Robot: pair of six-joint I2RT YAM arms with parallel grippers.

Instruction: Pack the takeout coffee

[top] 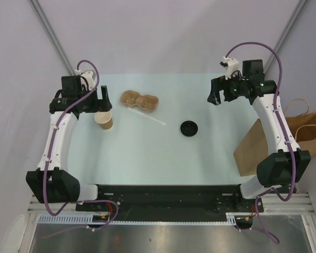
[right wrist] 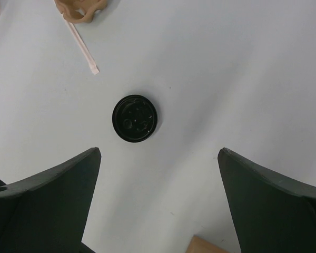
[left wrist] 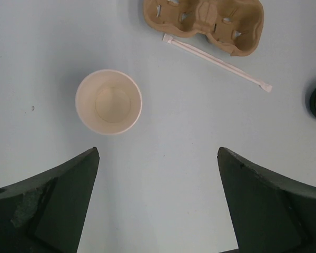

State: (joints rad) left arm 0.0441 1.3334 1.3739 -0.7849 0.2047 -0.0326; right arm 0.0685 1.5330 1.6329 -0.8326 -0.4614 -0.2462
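Note:
The small tan paper cup stands upright and lidless at the left of the table; in the left wrist view its pale inside is empty. Its round black lid lies apart on the table right of centre, also in the right wrist view. My left gripper hangs open and empty just behind the cup. My right gripper hangs open and empty above the table's far right, away from the lid.
A brown two-hollow pulp carrier lies at the back centre with a wrapped straw in front of it. A large brown paper bag with handles stands at the table's right edge.

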